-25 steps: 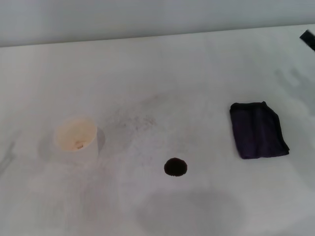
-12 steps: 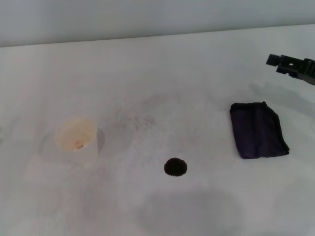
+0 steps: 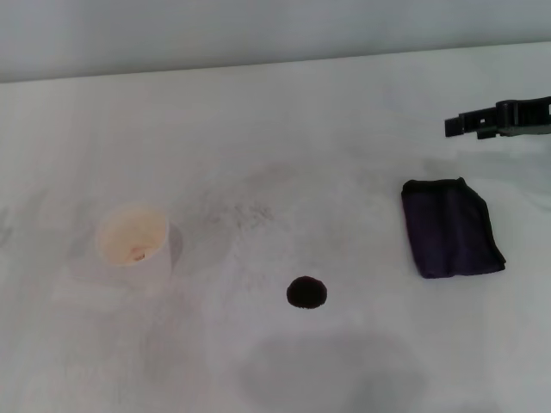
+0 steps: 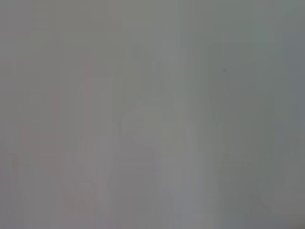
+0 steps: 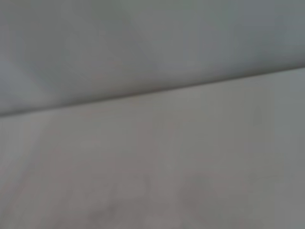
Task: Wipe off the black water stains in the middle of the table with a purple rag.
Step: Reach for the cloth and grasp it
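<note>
Though small, easy to spot: black water stain (image 3: 306,292), one round blot with a ragged edge. Sits on the white bench (image 3: 344,112), near the middle, a bit toward the robot's side. Bare all around, touched by nothing.

Next, off to the robot's right and well apart from the stain: purple rag (image 3: 452,228). Very dark, almost black. Lies flat and folded on the bench, with darker edges and a soft crease down it. Touched by nothing.

Past the rag, on the far side of it: right tool (image 3: 456,126), black, reaching in from the right edge of the head view. Points toward the robot's left. Near the rag but apart from it, and holding nothing. Cannot tell if wide or narrow.

On the robot's left, well apart from the stain: white paper cup (image 3: 133,241). Stands upright, open end up, pale yellow inside.

Between cup and rag, beyond the stain: faint grey speckles (image 3: 245,211) on the bench.

Close to the robot, just in front of the stain: soft grey shadow (image 3: 336,370).

At the back, behind the far edge of the bench: plain grey wall (image 3: 258,30). Seen in the right wrist view too, above the pale bench. Only grey blur in the left wrist view.
</note>
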`<state>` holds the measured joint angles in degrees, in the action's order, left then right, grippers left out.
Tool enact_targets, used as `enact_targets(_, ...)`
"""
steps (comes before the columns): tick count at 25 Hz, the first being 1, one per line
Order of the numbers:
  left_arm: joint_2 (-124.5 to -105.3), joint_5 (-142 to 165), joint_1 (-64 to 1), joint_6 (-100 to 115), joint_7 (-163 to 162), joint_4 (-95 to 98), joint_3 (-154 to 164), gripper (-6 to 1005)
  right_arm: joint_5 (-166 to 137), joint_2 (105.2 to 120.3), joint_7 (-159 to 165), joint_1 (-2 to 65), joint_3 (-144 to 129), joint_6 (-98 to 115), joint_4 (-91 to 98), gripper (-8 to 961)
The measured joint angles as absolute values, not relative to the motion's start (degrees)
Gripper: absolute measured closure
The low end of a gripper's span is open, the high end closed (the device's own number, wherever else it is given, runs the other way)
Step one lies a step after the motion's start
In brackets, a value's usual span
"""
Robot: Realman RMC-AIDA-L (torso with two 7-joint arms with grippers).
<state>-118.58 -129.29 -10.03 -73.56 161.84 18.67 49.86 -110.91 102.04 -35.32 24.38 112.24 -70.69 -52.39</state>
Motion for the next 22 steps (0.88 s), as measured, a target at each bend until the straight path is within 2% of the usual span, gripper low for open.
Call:
enact_targets(5,-118.66,-129.5,-10.5,-73.6,161.9,18.9,49.8,124,-131.8,107.36,-26.5,27.5,118.3,-78.9,-63.4,323)
enact_targets(13,-118.59,-129.6,-11.8,-73.6,161.9,19.1,49.6,126,-147.8,114.53,-18.6,32.0,117.6,-84.7,-68.7,328)
enact_targets(15,-118.57,-129.5,-12.4,-73.6,161.9,19.1,48.9,126,-149.1,115.07,-16.4,32.6,114.8,-85.3,-69.0,329)
enact_targets(22,-118.56,-129.4,-13.6,-72.4,161.9,19.2,48.2,128,-154.5,115.11,-4.6,36.3,101.8,-87.0,-69.9,333)
